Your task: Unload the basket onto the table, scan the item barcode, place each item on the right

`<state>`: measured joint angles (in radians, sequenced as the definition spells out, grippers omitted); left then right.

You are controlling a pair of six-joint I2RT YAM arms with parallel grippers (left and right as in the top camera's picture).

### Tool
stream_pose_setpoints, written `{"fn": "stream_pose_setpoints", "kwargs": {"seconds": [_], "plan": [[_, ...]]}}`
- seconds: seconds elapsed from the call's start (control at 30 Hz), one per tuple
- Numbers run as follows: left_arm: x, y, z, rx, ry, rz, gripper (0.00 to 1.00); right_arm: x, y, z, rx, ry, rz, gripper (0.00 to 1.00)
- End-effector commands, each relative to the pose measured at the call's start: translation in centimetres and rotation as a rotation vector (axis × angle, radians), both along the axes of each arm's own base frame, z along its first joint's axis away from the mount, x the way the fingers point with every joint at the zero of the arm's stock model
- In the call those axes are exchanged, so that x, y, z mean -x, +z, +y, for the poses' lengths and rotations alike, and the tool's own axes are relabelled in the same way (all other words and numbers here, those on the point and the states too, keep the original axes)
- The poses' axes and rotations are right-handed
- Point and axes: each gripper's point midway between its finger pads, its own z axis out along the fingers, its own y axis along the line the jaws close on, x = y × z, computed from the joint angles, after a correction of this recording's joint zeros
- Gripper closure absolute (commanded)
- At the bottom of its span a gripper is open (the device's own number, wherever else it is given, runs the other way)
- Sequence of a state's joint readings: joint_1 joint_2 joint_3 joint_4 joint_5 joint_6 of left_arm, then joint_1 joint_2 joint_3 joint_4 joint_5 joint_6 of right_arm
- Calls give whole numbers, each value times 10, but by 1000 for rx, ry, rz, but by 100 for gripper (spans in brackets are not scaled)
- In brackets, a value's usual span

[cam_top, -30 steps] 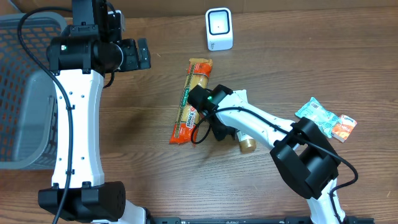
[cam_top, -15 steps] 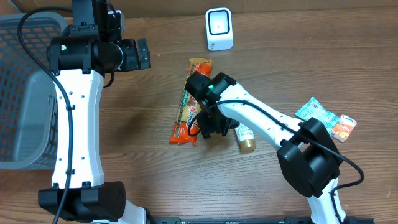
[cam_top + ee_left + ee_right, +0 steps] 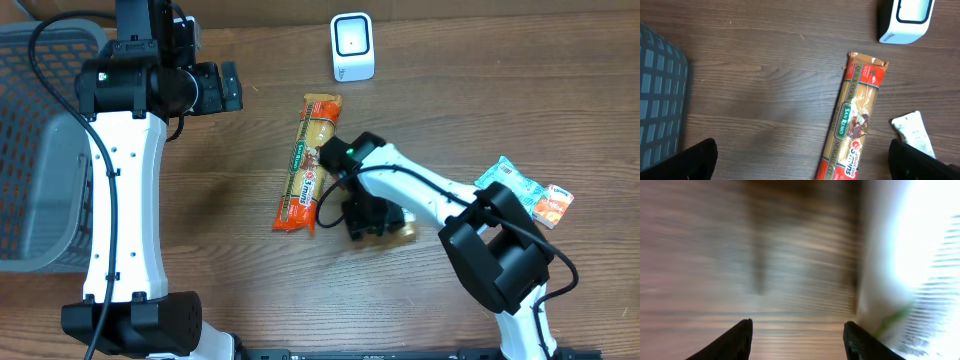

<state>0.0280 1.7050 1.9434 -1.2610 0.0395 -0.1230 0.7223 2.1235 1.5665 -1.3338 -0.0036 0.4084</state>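
A small white bottle with a tan cap (image 3: 402, 231) lies on the wooden table, mostly hidden under my right gripper (image 3: 365, 217). In the right wrist view the picture is blurred: that gripper (image 3: 800, 330) stands open over bare wood. The white bottle (image 3: 910, 255) lies just outside its right finger (image 3: 867, 341). A long orange spaghetti pack (image 3: 308, 162) lies just left of the bottle. The white scanner (image 3: 352, 47) stands at the back. My left gripper (image 3: 222, 88) hovers wide open far to the left, holding nothing; its view shows the spaghetti pack (image 3: 855, 115) and the scanner (image 3: 905, 20).
A grey mesh basket (image 3: 40, 150) stands at the left edge of the table. Two snack packets, one teal (image 3: 508, 181) and one orange (image 3: 553, 204), lie at the right, beside the right arm's elbow.
My right gripper has moved a little from beside the spaghetti pack's lower part onto the bottle, and its jaws have narrowed a little. The left arm has not moved.
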Motion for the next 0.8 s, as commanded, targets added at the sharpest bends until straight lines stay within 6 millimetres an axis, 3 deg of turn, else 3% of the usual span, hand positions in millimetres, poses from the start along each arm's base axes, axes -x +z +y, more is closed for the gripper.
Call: {"fn": "stream_pose_setpoints", "kwargs": {"seconds": [0.0,0.17,0.33,0.4,0.53,0.63,0.77], "plan": [[-1,0,3,-13,-5,-3,0,-40,12,-61,185,-69,-141,37],[-1,0,3,-13,-5,-3,0,-89,6,-97,129,-82,-206,35],[-1,0,3,-13,-5,-3,0,-147,1,-119,-42,-124,-324,33],[-1,0,3,-13,-5,-2,0,-160,2,-123,-128,-161,-341,33],[-1,0,3,-13,-5,-3,0,-169,14,-110,-356,-243,-308,33],[-1,0,3,-13,-5,-3,0,-174,31,-79,-572,-282,-280,33],[-1,0,3,-13,-5,-3,0,-180,38,-58,-662,-436,-258,33]]}}
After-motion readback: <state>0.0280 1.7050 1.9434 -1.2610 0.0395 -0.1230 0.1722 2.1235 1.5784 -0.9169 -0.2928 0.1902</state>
